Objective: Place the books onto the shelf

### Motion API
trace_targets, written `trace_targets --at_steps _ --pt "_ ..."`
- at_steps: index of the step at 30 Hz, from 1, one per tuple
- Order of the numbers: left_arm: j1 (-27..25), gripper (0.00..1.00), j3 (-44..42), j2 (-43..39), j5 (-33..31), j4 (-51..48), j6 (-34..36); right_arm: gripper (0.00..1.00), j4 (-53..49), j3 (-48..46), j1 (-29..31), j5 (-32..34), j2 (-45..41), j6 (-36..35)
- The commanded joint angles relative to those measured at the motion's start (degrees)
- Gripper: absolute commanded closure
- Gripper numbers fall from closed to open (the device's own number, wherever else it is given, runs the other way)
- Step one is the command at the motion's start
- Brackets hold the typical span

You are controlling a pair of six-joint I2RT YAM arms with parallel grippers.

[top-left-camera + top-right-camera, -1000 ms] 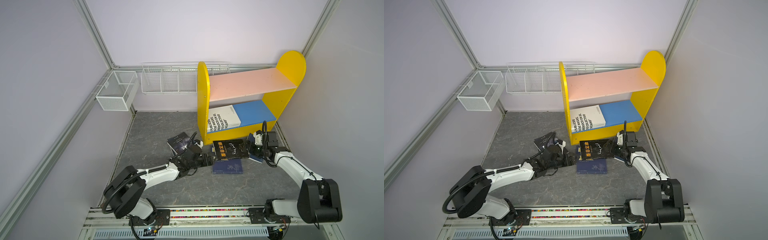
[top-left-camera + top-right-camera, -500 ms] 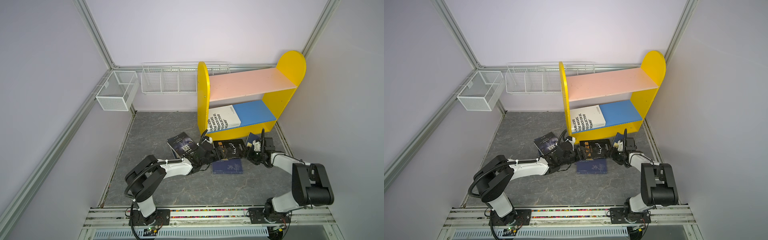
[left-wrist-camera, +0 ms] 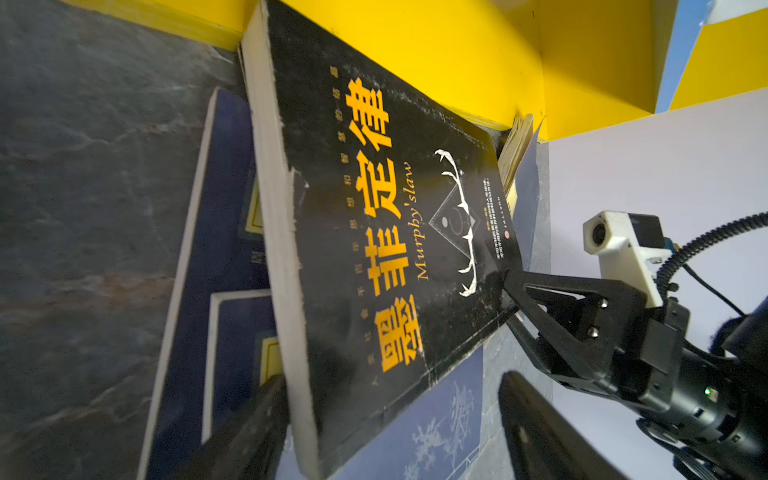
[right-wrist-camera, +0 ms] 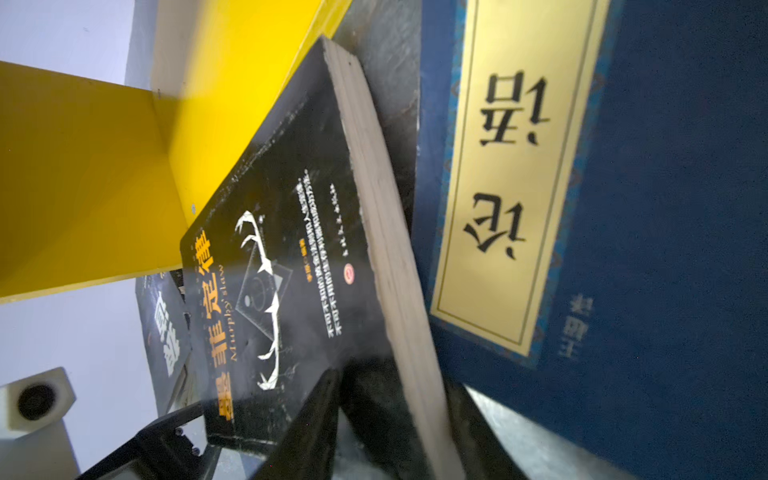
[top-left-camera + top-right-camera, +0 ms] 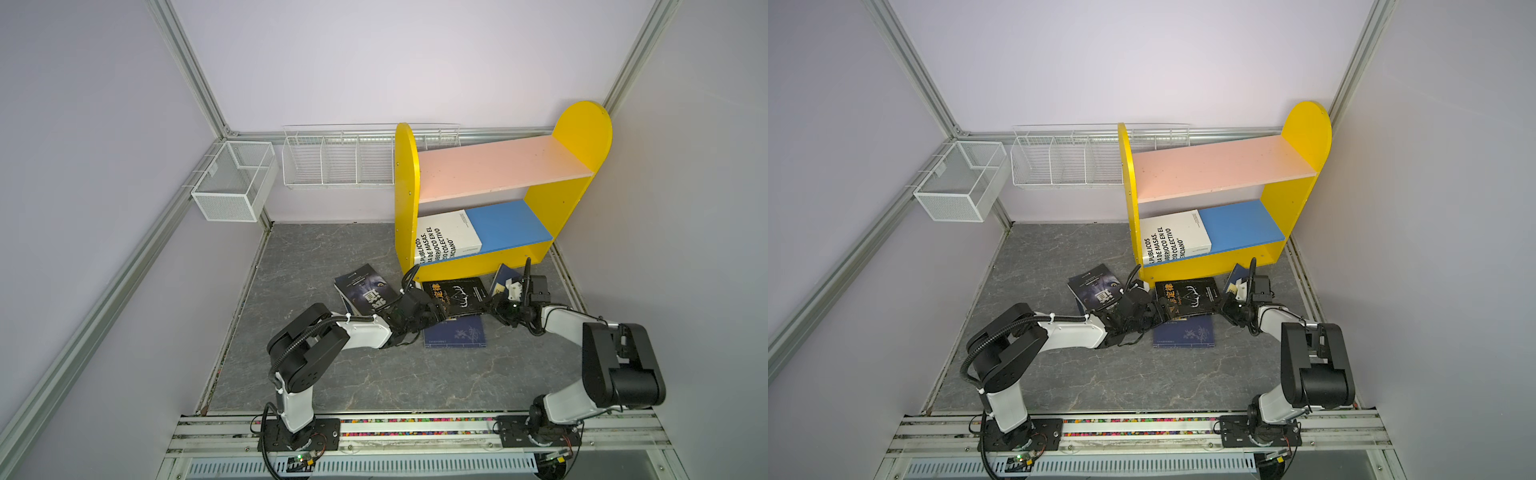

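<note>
A thick black book (image 5: 455, 295) (image 5: 1187, 297) with orange lettering lies tilted on the floor in front of the shelf (image 5: 405, 199) (image 5: 1127, 195). It rests on a navy book (image 5: 455, 332) (image 5: 1183, 332). My right gripper (image 5: 494, 305) (image 4: 392, 378) is closing on the black book's right edge (image 4: 291, 270), one finger on the cover and one beyond the page block. My left gripper (image 5: 436, 309) (image 3: 392, 380) stands open around the near left corner of the black book (image 3: 374, 232). A white book (image 5: 446, 239) lies on the blue lower board.
A dark book (image 5: 365, 289) lies left of my left gripper. Another navy book (image 5: 505, 276) (image 4: 623, 208) leans at the shelf's foot beside the right gripper. Two white wire baskets (image 5: 232, 183) (image 5: 336, 162) hang on the walls. The right wall is close to the shelf.
My left gripper has moved right up to the black book's left corner. My right gripper has come down and is closing on the book's right edge.
</note>
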Motion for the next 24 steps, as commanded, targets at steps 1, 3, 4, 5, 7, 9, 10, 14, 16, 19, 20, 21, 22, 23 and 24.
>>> trace_targets --at_steps 1,3,4,5,7,9,10,14,16,19,20,21,22,23,24 --pt "0.0 0.20 0.8 2.4 -0.3 0.0 -1.4 0.69 2.4 -0.8 0.6 -4.8 -0.1 2.4" --pt "0.0 0.20 1.0 2.7 -0.1 -0.1 -1.3 0.71 3.6 -0.9 0.6 -6.0 -0.6 3.9" --pt "0.1 0.20 1.2 2.9 -0.1 0.1 -1.2 0.70 4.9 -1.3 0.6 -6.7 -1.3 4.8" --pt "0.0 0.20 1.2 2.9 0.0 0.3 -1.2 0.70 5.9 -1.6 0.6 -7.0 -2.1 5.8" --pt "0.1 0.20 1.1 3.3 0.3 1.2 -1.4 0.67 7.7 -2.3 0.6 -7.6 -3.9 7.5" --pt "0.1 0.21 1.4 3.6 0.5 1.8 -1.4 0.63 8.3 -2.4 0.6 -7.8 -5.0 8.3" --pt "0.1 0.22 1.8 3.9 0.6 1.9 -1.4 0.61 8.1 -2.3 0.6 -7.8 -5.2 8.6" --pt "0.1 0.23 3.4 4.8 1.4 2.4 -1.5 0.61 9.5 -2.2 0.6 -6.4 -5.0 10.8" --pt "0.1 0.24 3.7 4.8 1.2 2.8 -1.7 0.63 10.9 -2.2 0.6 -5.6 -4.5 12.1" --pt "0.1 0.24 3.7 4.4 1.0 2.9 -1.5 0.66 12.9 -1.9 0.6 -4.7 -2.9 13.5" --pt "0.1 0.24 3.7 4.3 1.0 2.8 -1.4 0.67 13.8 -1.9 0.6 -4.8 -2.4 14.0" --pt "0.1 0.24 3.5 4.0 0.8 2.7 -1.4 0.69 14.7 -1.9 0.7 -4.8 -1.9 14.7" --pt "0.1 0.24 3.4 4.0 0.8 2.9 -1.4 0.70 15.3 -1.8 0.7 -4.8 -1.5 15.4" --pt "0.1 0.24 3.2 3.8 0.7 3.1 -1.5 0.72 15.6 -1.8 0.7 -4.9 -1.3 15.9" --pt "0.1 0.24 2.7 3.5 0.7 3.5 -1.7 0.74 15.6 -1.6 0.7 -4.9 -1.3 16.4"
